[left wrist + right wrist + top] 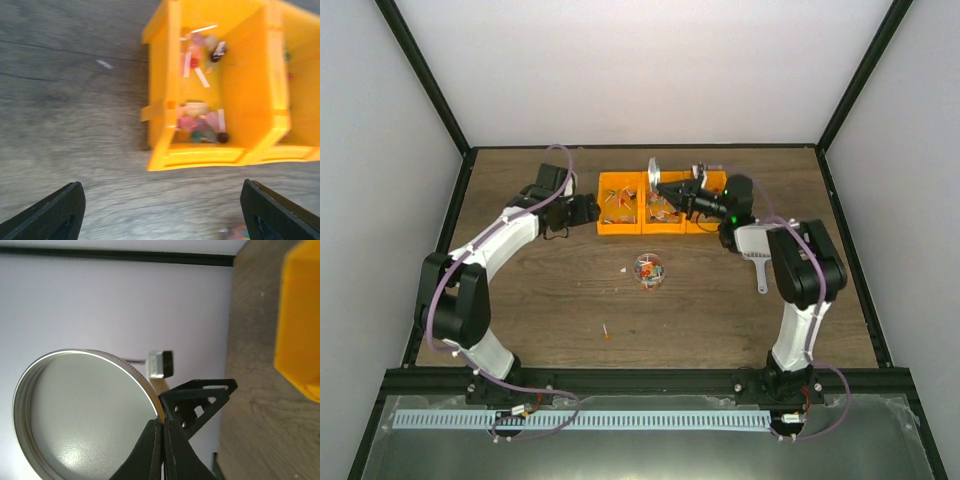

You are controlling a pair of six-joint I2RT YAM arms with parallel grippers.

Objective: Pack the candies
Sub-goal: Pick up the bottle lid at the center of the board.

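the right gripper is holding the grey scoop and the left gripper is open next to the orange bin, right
Not quite. The right wrist view shows the right gripper shut on a round metal lid, not the grey scoop, which lies on the table. The left gripper is indeed open beside the orange bin.

Orange three-part bin (pixel 642 205), clear cup (pixel 638 266), grey scoop (pixel 761 272) on wooden table (pixel 550 300), metal lid (pixel 85 415) near bin.
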